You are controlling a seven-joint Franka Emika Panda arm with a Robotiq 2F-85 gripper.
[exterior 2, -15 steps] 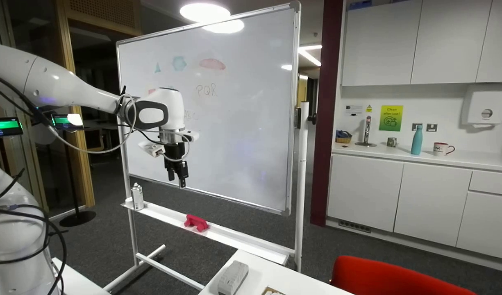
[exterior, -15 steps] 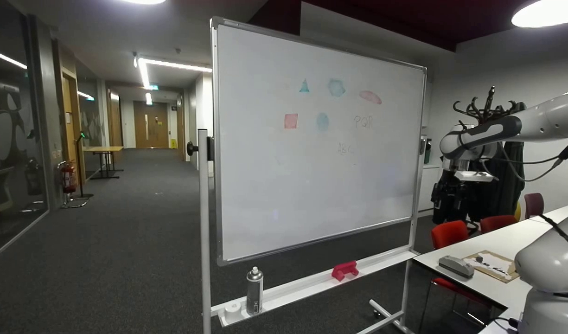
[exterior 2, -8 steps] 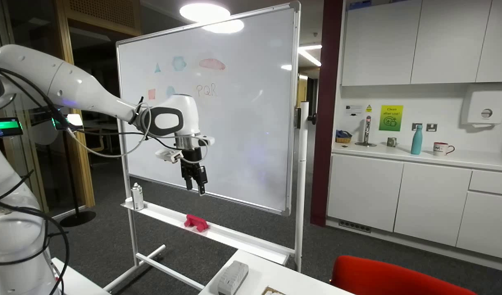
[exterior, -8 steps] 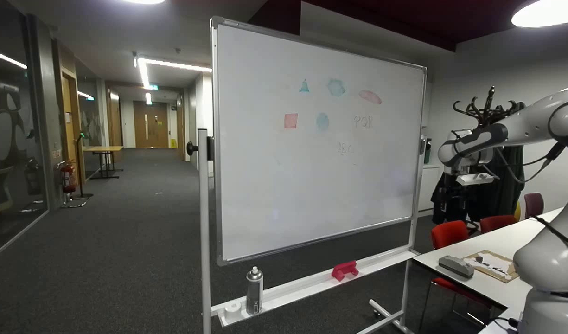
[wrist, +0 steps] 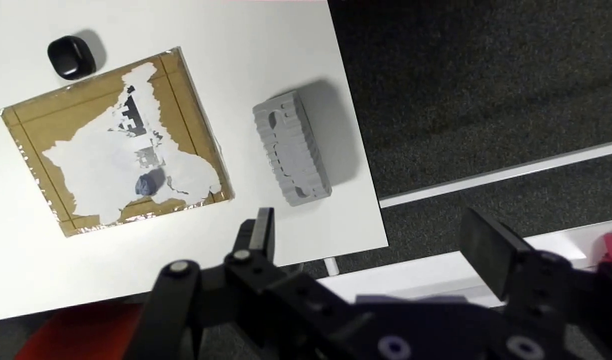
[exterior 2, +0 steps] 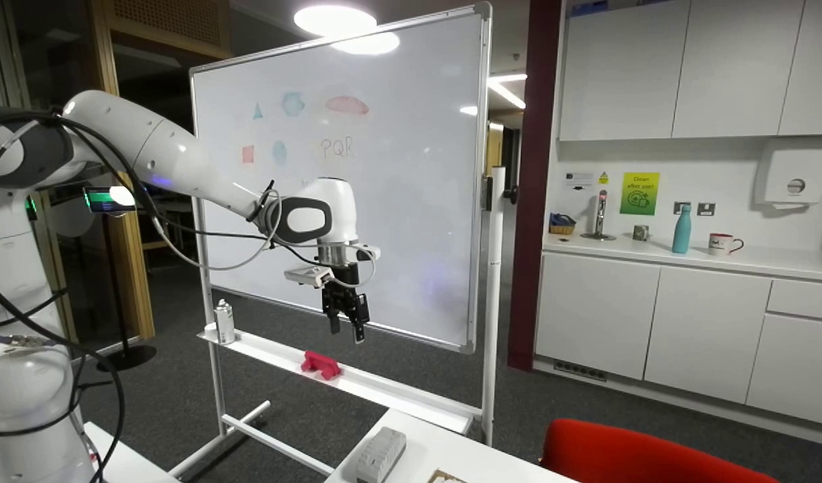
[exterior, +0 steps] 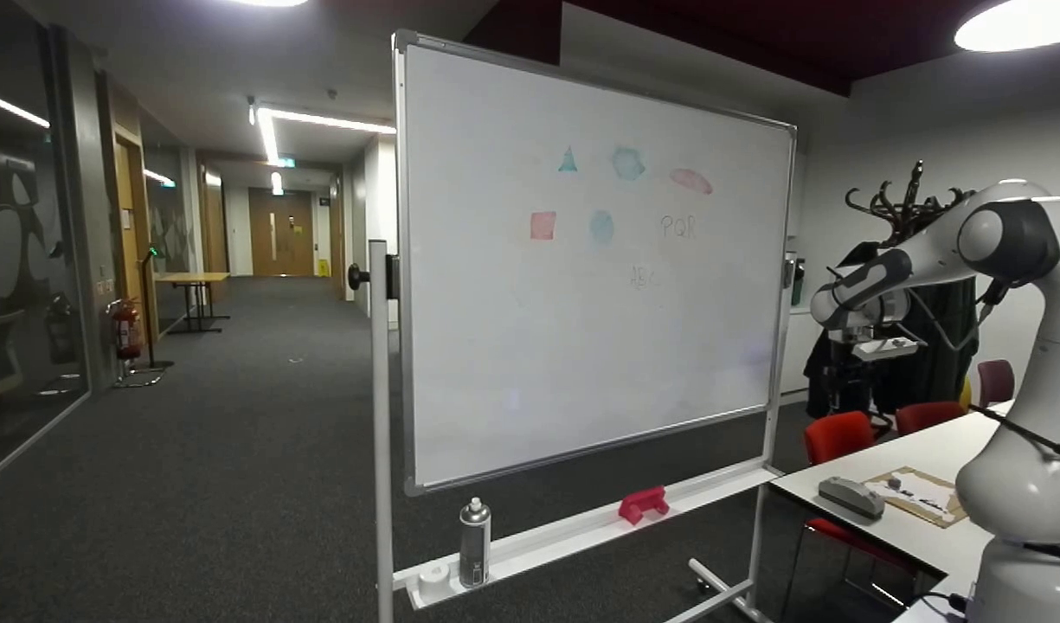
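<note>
Wrist view: see first an end effector (wrist: 370,237), empty, with fingers wide apart; below, on the bench (wrist: 246,50) near a corner, a grey ribbed block (wrist: 292,149). Probably weighs little, feels stiff; best pinched across the long sides. Farther off, paper-patched cardboard (wrist: 111,150).

The block (wrist: 292,150) lies on the table (wrist: 246,45) near the cardboard (wrist: 113,150)

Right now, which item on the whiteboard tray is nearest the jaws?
The red object: it alone of these shows in wrist view; spray can and white object stand farther off.
</note>
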